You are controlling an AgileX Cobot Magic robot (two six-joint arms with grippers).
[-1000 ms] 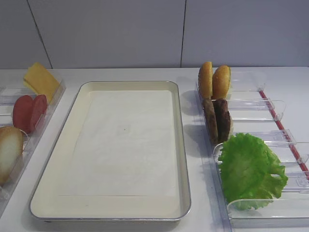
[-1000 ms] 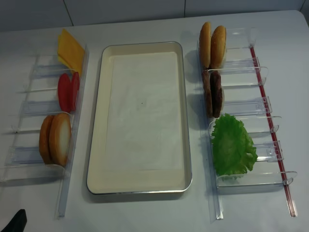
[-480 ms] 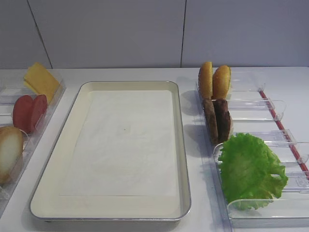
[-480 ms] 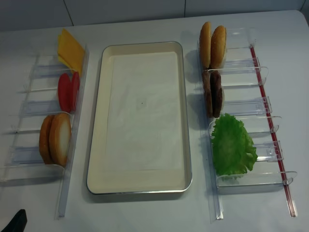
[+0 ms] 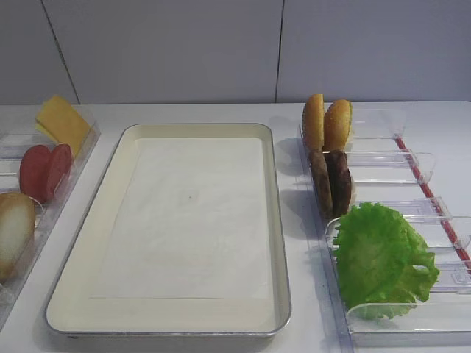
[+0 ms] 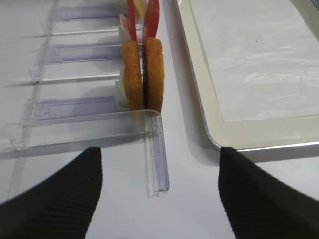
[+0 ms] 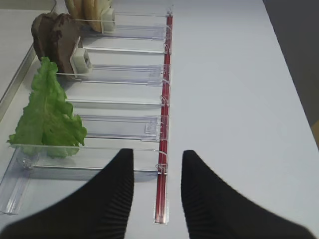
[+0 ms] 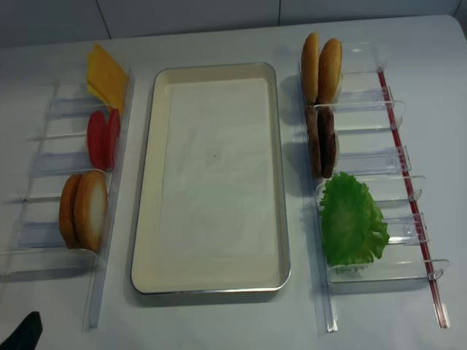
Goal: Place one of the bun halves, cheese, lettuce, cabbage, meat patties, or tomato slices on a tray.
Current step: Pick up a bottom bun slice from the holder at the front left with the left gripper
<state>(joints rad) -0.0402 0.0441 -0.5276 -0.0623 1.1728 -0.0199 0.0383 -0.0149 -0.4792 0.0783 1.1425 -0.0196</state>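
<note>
While nothing lies on its paper liner, tray [image 5: 274, 220]: centre
lettuce [image 8: 352, 221]: right rack
bun halves [image 8: 84, 210]: 2 upright, left rack
left gripper [image 6: 159, 199]: wide open, holding nothing
right gripper [image 7: 158, 191]: parted, holding nothing

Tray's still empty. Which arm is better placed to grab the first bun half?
Left, probably. The left gripper is open and lined up on the bun halves upright in the left rack. The right gripper faces the lettuce rack. The tray holds nothing.

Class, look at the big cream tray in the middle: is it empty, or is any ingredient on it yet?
Empty. The tray holds only its white paper liner; nothing lies on it.
</note>
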